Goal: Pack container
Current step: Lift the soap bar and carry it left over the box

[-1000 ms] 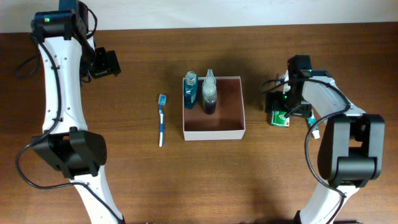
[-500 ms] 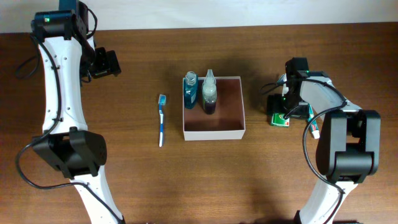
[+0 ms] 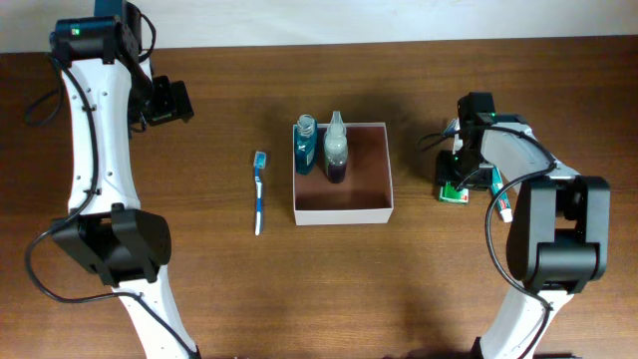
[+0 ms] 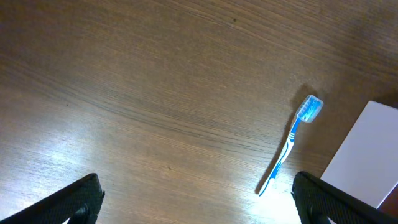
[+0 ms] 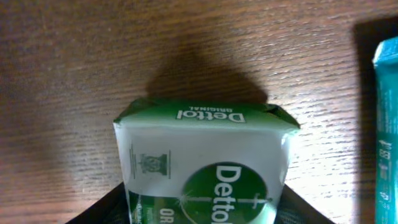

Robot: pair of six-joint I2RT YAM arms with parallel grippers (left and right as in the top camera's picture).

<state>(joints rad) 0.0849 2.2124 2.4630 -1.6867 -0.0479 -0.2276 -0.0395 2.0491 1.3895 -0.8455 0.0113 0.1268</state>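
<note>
We see one container (image 3: 342,213) mid-table, with two bottles (blue bottle (image 3: 305,145), dark bottle (image 3: 336,150)) upright in its far-left corner, leaving room. One toothbrush (image 3: 259,194) lies to its left. The left gripper (image 4: 198,202) hangs spread wide, holding nothing. The right gripper (image 3: 452,179) straddles one soap packet (image 5: 205,168) beside one tube (image 3: 501,199), likely to lift it; whether it grips yet, we cannot tell.

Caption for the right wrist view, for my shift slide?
Right gripper straddling the Dettol packet on the wooden table, teal item at right.
</note>
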